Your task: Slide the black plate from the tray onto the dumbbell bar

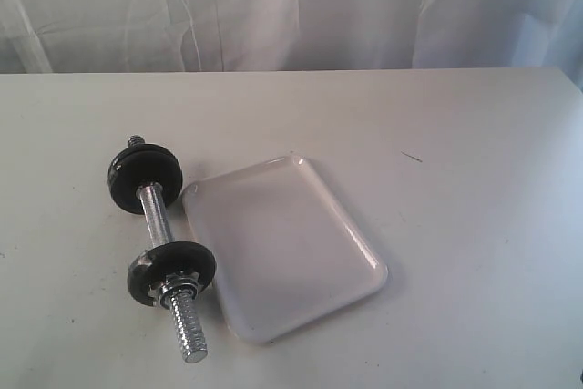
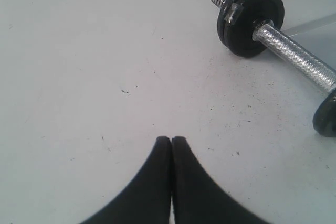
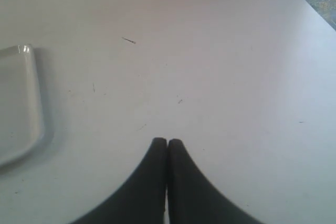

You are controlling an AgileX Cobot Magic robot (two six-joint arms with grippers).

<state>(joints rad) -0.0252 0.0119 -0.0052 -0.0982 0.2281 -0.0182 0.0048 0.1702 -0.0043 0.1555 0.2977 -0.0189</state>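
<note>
The dumbbell bar (image 1: 151,216) lies on the table just left of the white tray (image 1: 282,243), which holds nothing. Black discs sit on both ends of the bar: a stacked pair at the far end (image 1: 144,175) and one behind a silver nut at the near end (image 1: 170,271). No loose black plate shows anywhere. In the left wrist view the bar (image 2: 294,56) and its far discs (image 2: 252,19) lie well away from my left gripper (image 2: 171,139), which is shut and empty. My right gripper (image 3: 167,141) is also shut and empty, with the tray's corner (image 3: 16,103) off to one side. Neither gripper shows in the exterior view.
A white curtain (image 1: 291,6) hangs behind the white table (image 1: 474,225). A small dark mark (image 1: 412,157) lies on the table right of the tray. The bar's threaded near end (image 1: 187,330) points toward the front edge.
</note>
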